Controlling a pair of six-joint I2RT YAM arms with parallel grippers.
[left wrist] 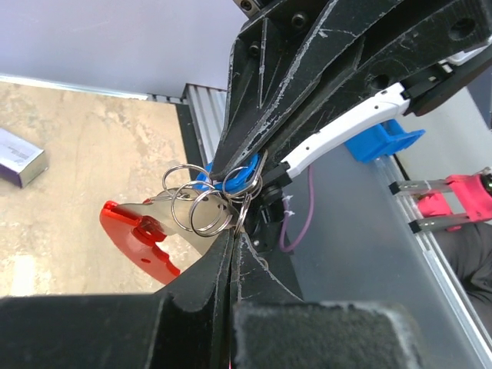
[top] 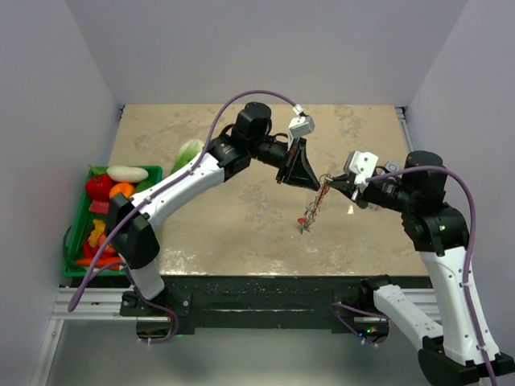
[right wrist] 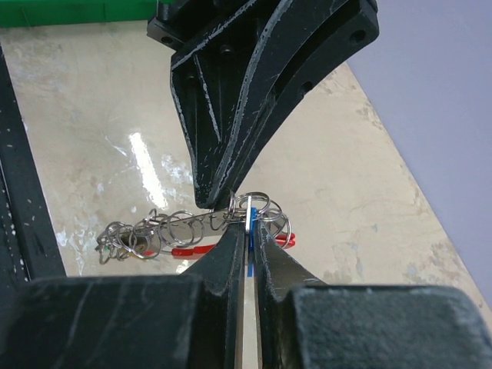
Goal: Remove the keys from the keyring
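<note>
The keyring [top: 321,186] is held in the air between both grippers above the table's middle. Its chain and red fob [top: 306,219] hang down from it. My left gripper [top: 317,184] is shut, its tips [left wrist: 233,233] pinching a silvery ring of the keyring [left wrist: 201,209]. The red fob [left wrist: 138,234] hangs beside it. My right gripper [top: 332,184] meets it tip to tip and is shut [right wrist: 250,223] on a blue-headed key [right wrist: 250,211]. That key's head also shows in the left wrist view [left wrist: 241,179]. The chain of rings [right wrist: 150,231] trails left. Other keys cannot be told apart.
A green basket [top: 77,241] of toy vegetables stands at the table's left edge, with a green-white vegetable [top: 187,153] behind it. A white-and-purple box [left wrist: 19,157] lies on the table. A blue part [left wrist: 377,142] and a pink clamp [left wrist: 453,196] sit beyond the table's edge.
</note>
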